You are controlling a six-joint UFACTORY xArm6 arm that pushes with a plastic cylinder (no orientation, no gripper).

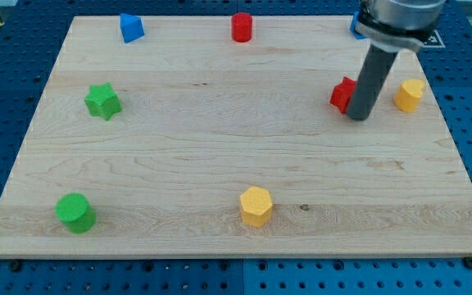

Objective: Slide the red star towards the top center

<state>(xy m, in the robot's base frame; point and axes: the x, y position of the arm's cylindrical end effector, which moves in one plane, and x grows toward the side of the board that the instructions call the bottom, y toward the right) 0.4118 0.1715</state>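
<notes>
The red star (342, 94) lies at the view's right, in the upper half of the wooden board (220, 164). The rod partly hides its right side. My tip (359, 117) rests on the board right against the star's lower right edge. A red cylinder (242, 27) stands at the top centre of the board.
A yellow block (409, 95) sits just right of the rod. A blue block (131, 27) is at the top left, another blue block (356, 29) is mostly hidden behind the arm at the top right. A green star (102, 101), a green cylinder (75, 213) and a yellow hexagon (256, 206) lie left and below.
</notes>
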